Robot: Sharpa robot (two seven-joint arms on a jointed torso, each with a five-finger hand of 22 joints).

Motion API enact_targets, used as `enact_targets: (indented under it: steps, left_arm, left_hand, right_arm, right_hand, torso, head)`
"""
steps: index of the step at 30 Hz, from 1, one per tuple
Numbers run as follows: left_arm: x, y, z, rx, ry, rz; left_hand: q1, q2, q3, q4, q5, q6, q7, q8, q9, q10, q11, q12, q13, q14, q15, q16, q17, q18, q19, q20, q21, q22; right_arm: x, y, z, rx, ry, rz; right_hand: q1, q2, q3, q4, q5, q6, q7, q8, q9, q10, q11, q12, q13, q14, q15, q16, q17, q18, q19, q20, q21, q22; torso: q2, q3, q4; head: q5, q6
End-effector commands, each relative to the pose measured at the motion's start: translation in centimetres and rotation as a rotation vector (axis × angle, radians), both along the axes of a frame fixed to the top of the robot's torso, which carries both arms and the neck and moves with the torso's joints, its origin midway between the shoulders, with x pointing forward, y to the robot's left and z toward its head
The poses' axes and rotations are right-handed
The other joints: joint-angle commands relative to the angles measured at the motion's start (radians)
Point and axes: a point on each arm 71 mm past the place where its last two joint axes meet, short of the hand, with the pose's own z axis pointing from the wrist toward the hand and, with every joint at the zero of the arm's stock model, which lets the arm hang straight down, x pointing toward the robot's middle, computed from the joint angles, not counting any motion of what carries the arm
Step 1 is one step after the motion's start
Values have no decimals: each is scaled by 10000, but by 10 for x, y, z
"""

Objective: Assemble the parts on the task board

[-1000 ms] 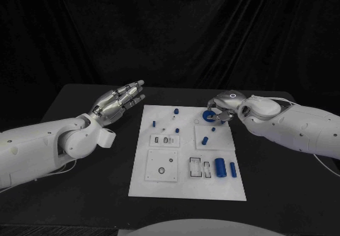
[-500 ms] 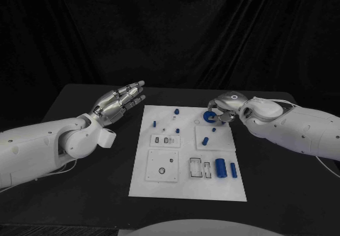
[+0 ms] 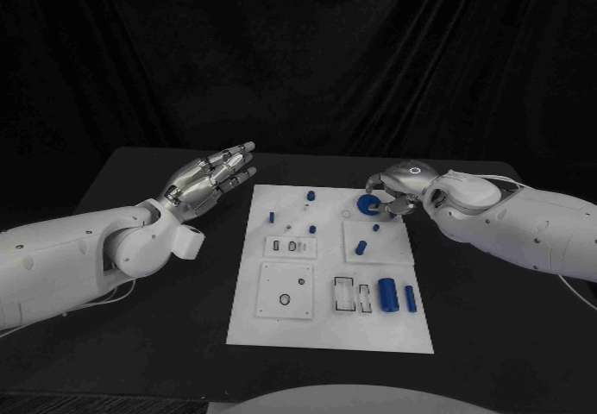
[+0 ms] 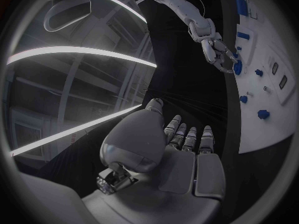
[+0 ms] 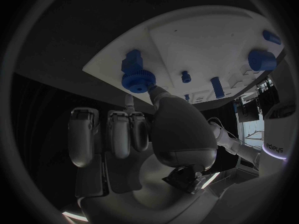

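Near edge of the task board [image 3: 326, 332]: bare white. Next row up: a square inset with a small ring hole [image 3: 285, 291] on the robot's left side, two rectangular slots [image 3: 351, 293] in the middle, then a fat blue cylinder [image 3: 387, 293] and a thinner blue peg [image 3: 410, 297] lying side by side, just apart.

Mid board: a small plate with slots [image 3: 289, 247], and to its right a raised white square carrying a short blue peg [image 3: 360, 247] and a smaller blue stud [image 3: 376, 228].

Far end: small blue pieces near the board's centre line [image 3: 307, 197], and a blue gear [image 3: 368, 205] at the far right corner. Right hand [image 3: 396, 191] is on that gear. Right wrist view shows thumb and a fingertip [image 5: 159, 93] touching the gear's toothed rim [image 5: 135, 79], remaining fingers curled in toward the palm. The gear sits at the board's edge; can't tell if it's lifted or seated.

Left hand [image 3: 211, 177] hangs over the black table [image 3: 137, 172], left of the board's far corner, well apart from it. Fingers extended, lying side by side, nothing in it – confirmed in left wrist view [image 4: 181, 149].
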Motion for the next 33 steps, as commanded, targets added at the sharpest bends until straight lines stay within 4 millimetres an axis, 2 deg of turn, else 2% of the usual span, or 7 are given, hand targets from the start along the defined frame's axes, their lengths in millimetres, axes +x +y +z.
enact_targets:
  steps: [1,12,15,23,33]
  left_arm:
    - [-1,-1,0,-114,-39,-110]
    - [0,-1,0,-118,-33,-130]
    - [0,-1,0,-117,-32,-127]
    - [0,-1,0,-122,-20,-146]
    - [0,-2,0,-129,31,-226]
  left_hand:
    - [98,-34,79,-3,55,-65,-27,44,-10,13,-9,62,13,-8,36,-1,-11,-32,-24,60,-35,-16]
    - [106,-37,84,-6,61,-67,-28,47,-10,12,-8,57,12,-8,40,-1,-11,-31,-24,66,-35,-16]
    - [106,-37,84,-6,61,-67,-28,47,-10,12,-8,57,12,-8,40,-1,-11,-31,-24,66,-35,-16]
    - [106,-37,84,-6,61,-67,-28,47,-10,12,-8,57,12,-8,40,-1,-11,-31,-24,66,-35,-16]
    - [118,-36,95,-8,66,-65,-23,53,-9,11,-1,64,13,-7,47,3,-10,-28,-24,75,-35,-16]
  right_arm:
    - [0,-1,0,77,-161,-114]
    - [0,-2,-2,-97,100,-240]
    - [1,-2,-3,-145,176,-231]
    - [2,2,-5,-285,415,-211]
    - [3,4,-7,-451,690,-214]
  right_hand:
    - [15,-98,6,64,84,-96,8,-91,-35,1066,11,35,2627,1018,39,-44,2485,-61,697,28,-44,2395]
    - [10,-96,21,103,126,-60,27,-132,-91,1066,20,35,2627,1016,43,-49,2474,-59,693,31,-53,2392]
    - [49,-90,87,154,430,186,59,-280,-277,1066,55,35,2627,1014,73,-51,2468,-60,697,56,-49,2394]
    - [186,-103,196,80,780,651,81,-483,-538,1066,67,35,2627,1015,79,-48,2472,-61,699,65,-47,2396]
    - [367,-159,268,-96,839,1031,138,-556,-655,1066,115,35,2627,1013,117,-52,2463,-61,697,95,-51,2395]
  torso:
    - [7,-2,8]
    - [0,5,-2]
    - [-1,6,-3]
    - [3,2,4]
    - [3,4,2]
  head:
    - [0,7]
    - [1,-25]
    - [4,-23]
    - [-4,-37]
    - [-8,-76]
